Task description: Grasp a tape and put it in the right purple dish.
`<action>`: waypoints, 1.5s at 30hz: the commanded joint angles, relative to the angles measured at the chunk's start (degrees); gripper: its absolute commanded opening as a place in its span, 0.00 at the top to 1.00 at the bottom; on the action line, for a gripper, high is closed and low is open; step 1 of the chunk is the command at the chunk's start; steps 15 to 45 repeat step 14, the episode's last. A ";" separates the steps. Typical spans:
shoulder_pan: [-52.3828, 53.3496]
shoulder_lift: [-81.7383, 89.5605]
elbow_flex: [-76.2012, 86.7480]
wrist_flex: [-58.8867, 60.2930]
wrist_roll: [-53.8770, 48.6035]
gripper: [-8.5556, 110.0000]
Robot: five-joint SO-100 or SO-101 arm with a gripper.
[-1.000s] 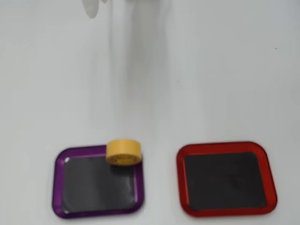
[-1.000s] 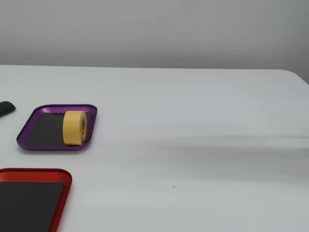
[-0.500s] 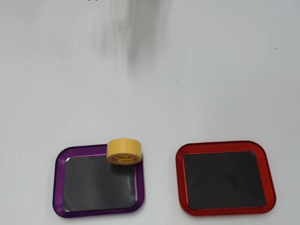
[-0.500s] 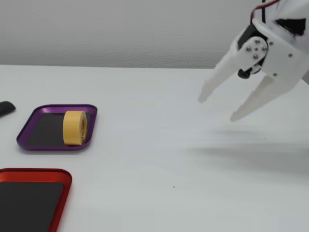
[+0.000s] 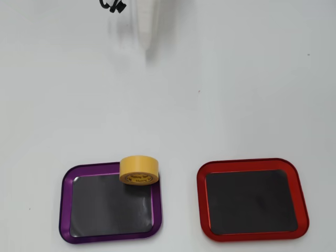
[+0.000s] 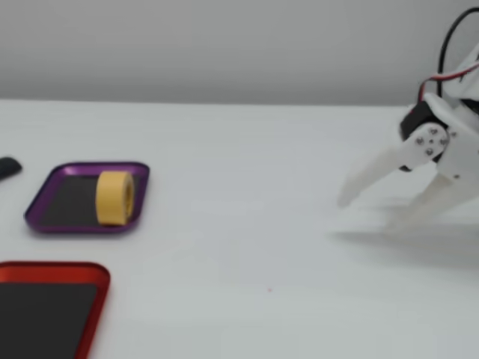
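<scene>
The yellow tape roll [image 5: 139,170] stands on its edge at the far rim of the purple dish [image 5: 65,199], partly over the dark mat. In the fixed view the tape [image 6: 114,197] stands upright inside the purple dish [image 6: 82,228], near its right end. My white gripper [image 6: 365,213] is open and empty, low over the table and far to the right of the dish. In the overhead view the gripper [image 5: 147,47] shows as a blurred white shape at the top edge, well away from the tape.
A red-rimmed tray [image 5: 200,199] with a dark mat lies beside the purple dish, and its corner shows in the fixed view [image 6: 52,267]. A small dark object [image 6: 7,166] lies at the left edge. Black cables [image 5: 112,6] hang by the arm.
</scene>
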 commanded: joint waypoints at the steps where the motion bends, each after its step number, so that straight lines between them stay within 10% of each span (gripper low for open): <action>1: 0.09 4.48 0.26 1.41 0.70 0.86; 45: -2.99 4.48 0.26 0.97 7.03 0.93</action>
